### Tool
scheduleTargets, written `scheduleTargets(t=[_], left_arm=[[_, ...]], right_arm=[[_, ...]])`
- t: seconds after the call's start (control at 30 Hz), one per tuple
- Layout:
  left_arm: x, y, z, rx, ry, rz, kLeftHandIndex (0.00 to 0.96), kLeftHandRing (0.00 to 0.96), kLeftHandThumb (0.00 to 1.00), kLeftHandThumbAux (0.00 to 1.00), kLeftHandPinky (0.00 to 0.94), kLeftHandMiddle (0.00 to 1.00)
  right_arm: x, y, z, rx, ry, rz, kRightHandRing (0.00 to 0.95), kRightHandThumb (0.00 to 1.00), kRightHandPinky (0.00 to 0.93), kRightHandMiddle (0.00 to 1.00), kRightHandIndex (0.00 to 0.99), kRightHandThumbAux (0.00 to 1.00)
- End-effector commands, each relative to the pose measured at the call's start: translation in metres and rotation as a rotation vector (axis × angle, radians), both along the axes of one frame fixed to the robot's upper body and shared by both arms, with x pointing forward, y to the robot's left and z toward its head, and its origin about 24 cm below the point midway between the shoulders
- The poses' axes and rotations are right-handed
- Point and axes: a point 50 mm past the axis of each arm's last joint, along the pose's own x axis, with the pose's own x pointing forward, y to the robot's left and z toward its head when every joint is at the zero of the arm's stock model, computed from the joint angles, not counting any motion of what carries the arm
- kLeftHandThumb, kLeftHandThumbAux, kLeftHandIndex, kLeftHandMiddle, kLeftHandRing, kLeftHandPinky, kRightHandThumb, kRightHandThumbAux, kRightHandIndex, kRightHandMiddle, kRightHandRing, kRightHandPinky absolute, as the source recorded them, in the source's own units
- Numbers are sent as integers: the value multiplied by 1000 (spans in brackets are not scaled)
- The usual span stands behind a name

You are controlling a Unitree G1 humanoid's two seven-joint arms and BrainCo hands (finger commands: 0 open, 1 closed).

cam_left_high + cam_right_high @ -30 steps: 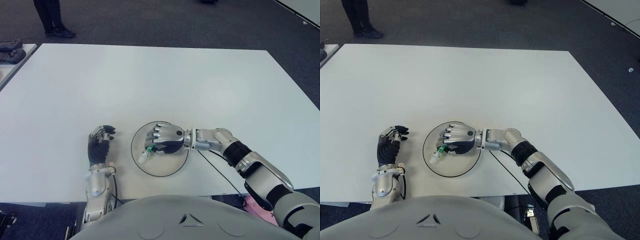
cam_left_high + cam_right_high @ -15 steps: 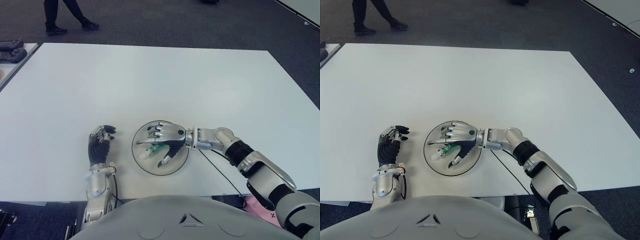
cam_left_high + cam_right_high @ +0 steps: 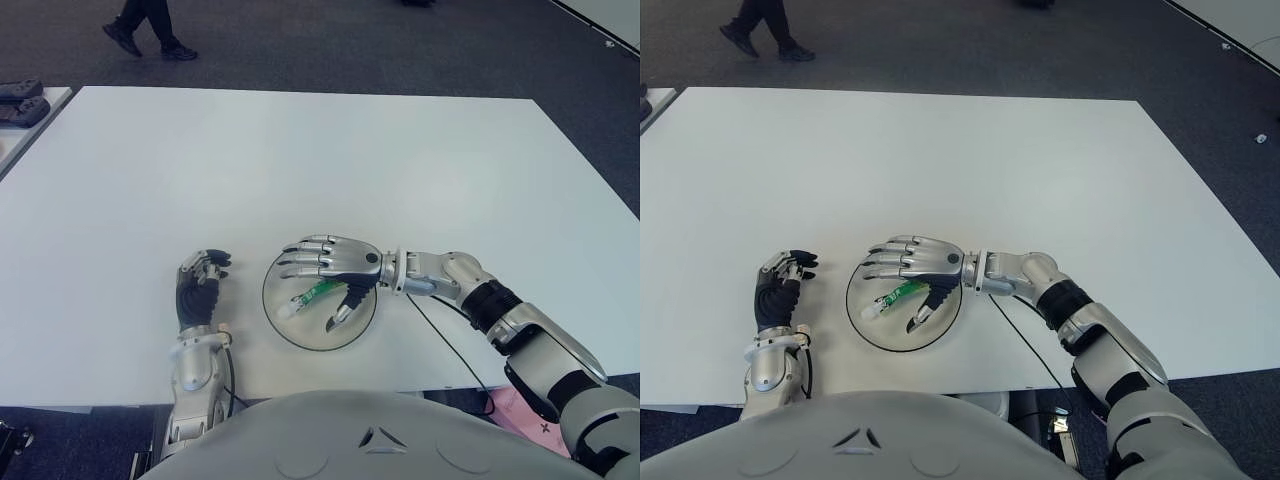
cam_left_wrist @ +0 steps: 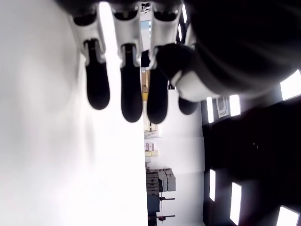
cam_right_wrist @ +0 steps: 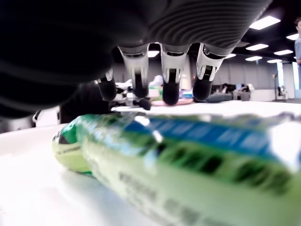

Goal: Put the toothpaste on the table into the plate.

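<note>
Left eye view: the toothpaste [image 3: 311, 296] lies flat inside the plate [image 3: 291, 334], white cap end toward the robot's left, green body under the right hand [image 3: 330, 268]. The right hand hovers over the plate w/ fingers spread, thumb pointing down near the plate's middle; it holds nothing. I judge the tube is released here, so the task's main step looks done. The left hand [image 3: 199, 287] shows just left of the plate on the table [image 3: 300, 160], idle, prob. kept aside so it does not disturb the plate.

Right eye view: same scene. The tube [image 3: 895, 297] is fully within the rim, not across the edge, so it should not roll out. The right hand's fingers reach past the plate's far-left rim; palm is above the tube, apart from it as far as I can tell. At the top, a person's feet on the dark floor beyond the table.

Left wrist view: the left hand's fingers [image 4: 131, 84] are bent loosely, nothing between them and the thumb; only white table surface nearby.

Right wrist view: the tube fills the foreground, lying on the white plate surface; the fingertips [image 5: 170, 92] hang above and beyond it, not touching. The hand is open, w/o grip. Next move, in my judgement: lift the hand straight up so the thumb does not drag the tube.
</note>
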Motion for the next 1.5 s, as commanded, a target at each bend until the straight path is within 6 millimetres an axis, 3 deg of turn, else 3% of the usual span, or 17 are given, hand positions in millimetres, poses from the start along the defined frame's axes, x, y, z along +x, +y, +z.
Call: scheduleTargets(t=[0.03, 0.27, 0.3, 0.4, 0.6, 0.93, 1.03, 1.13, 1.47, 1.5], left_arm=[[-6, 0, -11, -22, 71, 5, 456, 463, 840, 676, 469, 454], [-5, -1, -10, -16, 62, 7, 454, 466, 840, 676, 472, 454], [-5, -1, -10, -15, 62, 6, 455, 466, 840, 676, 472, 454], [-5, -1, -10, -16, 63, 3, 457, 467, 841, 676, 472, 453], [-5, 0, -10, -22, 62, 2, 454, 464, 840, 676, 464, 454], [-3, 0, -11, -27, 57, -5, 453, 467, 840, 677, 471, 454], [-2, 0, -11, -23, 57, -6, 449, 472, 839, 677, 481, 456], [-1, 0, -11, -19, 54, -6, 449, 473, 839, 677, 476, 456], [0, 0, -14, -20, 51, -15, 453, 471, 839, 676, 478, 456], [0, 1, -14, -20, 50, -16, 452, 471, 839, 676, 486, 456]], right_arm=[[2, -7, 5, 19, 49, -28, 0, 21, 0, 0, 0, 269], [6, -24, 26, 183, 126, -81, 0, 2, 9, 0, 0, 285], [6, -26, 27, 203, 138, -90, 0, 1, 56, 0, 0, 293], [4, -31, 27, 277, 188, -139, 0, 0, 131, 0, 0, 305], [2, -46, 19, 508, 318, -315, 25, 0, 158, 7, 0, 393], [2, -56, 13, 905, 470, -604, 186, 51, 255, 184, 156, 717], [2, -61, 11, 1016, 525, -691, 226, 103, 270, 234, 265, 862], [-1, -65, 9, 1114, 587, -768, 256, 150, 292, 267, 306, 922], [-9, -78, -3, 1244, 609, -955, 322, 329, 354, 335, 345, 904], [-9, -78, -3, 1250, 607, -967, 332, 460, 364, 343, 370, 842]])
